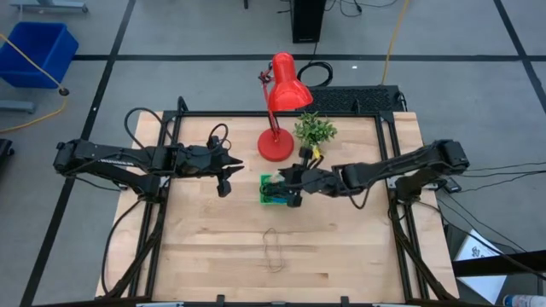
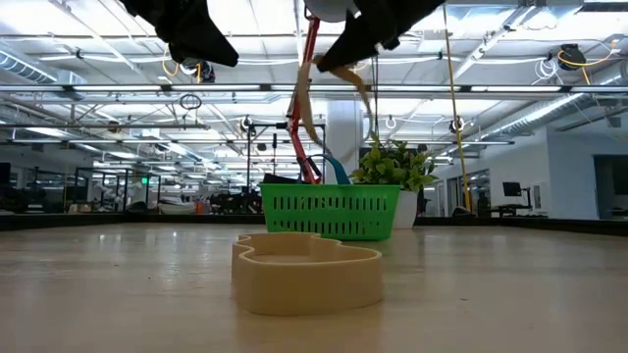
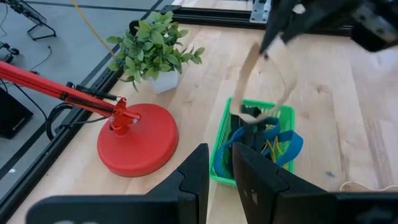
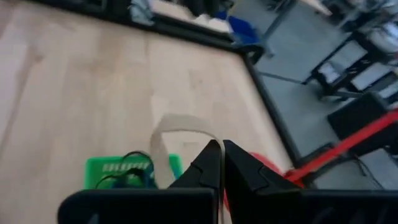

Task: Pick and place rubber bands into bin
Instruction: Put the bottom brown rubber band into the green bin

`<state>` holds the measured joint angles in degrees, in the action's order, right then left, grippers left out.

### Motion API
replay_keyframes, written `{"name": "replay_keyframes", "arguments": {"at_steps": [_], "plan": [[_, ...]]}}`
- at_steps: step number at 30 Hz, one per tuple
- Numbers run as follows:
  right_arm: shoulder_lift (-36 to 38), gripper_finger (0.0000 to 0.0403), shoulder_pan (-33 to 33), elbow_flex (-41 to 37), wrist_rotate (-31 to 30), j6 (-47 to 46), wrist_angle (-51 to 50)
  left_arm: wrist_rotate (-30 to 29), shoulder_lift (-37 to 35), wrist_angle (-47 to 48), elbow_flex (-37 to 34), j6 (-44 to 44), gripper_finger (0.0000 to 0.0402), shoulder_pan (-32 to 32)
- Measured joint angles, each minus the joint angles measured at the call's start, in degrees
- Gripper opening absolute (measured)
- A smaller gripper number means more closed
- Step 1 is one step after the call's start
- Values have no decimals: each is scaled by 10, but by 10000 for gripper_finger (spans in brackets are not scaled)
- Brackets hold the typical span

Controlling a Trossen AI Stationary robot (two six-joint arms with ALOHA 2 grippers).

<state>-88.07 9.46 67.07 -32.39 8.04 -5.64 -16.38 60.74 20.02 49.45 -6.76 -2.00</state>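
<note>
The green bin [image 1: 271,193] sits mid-table with blue, black and yellowish rubber bands [image 3: 267,140] inside. My right gripper [image 1: 294,181] hovers above the bin, shut on a tan rubber band [image 3: 250,67] that dangles as a loop over it. A second tan rubber band [image 1: 273,247] lies flat on the wood nearer the front edge and fills the foreground of the low view [image 2: 307,270]. My left gripper [image 1: 226,184] hangs in the air left of the bin, its fingers [image 3: 196,180] a narrow gap apart with nothing between them. My right gripper pinches the tan band's upper end [image 4: 210,140] between its two fingertips. The fingers come from the table's right side, slanting downward. The band hangs slack below them as an open loop [image 2: 304,98], lifted clear of the table and above the bin.
A red desk lamp [image 1: 277,145] stands on its round base just behind the bin, with a small potted plant [image 1: 316,130] to its right. Bare wood spreads around the loose band. A blue crate [image 1: 38,51] sits on the floor beyond the table's far left.
</note>
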Motion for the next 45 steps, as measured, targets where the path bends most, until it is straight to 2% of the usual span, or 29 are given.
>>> {"name": "replay_keyframes", "arguments": {"at_steps": [3, 9, 13, 19, 23, 29, 36, 38, 45], "plan": [[-19, 0, -2, 0, 24, 0, 4, 0, 0, 0, 0, 0, 76, 0], [-76, 0, -1, 0, 32, -21, 1, 0, 0, 0, 0, 1, 77, 0], [-121, 0, -1, 0, 72, -30, -2, 0, 0, 0, 0, 1, 77, 0], [-142, 0, 1, 0, 73, -29, -3, 0, 0, 0, 0, 0, 77, 0], [-139, 0, -1, 0, 65, -30, -5, 0, 0, 1, 0, 0, 77, 0], [-135, 0, -15, 0, -8, -43, -5, 0, 0, 1, 0, 0, 77, 0], [-135, 0, -32, 0, -9, -44, -35, 0, 0, 10, 0, -3, 77, 0], [-135, 0, -35, 0, -25, -46, -55, 0, 0, 14, 0, -9, 77, 0], [-135, 0, -45, 0, -36, -101, -91, 0, 0, 13, 0, -11, 77, 0]]}}
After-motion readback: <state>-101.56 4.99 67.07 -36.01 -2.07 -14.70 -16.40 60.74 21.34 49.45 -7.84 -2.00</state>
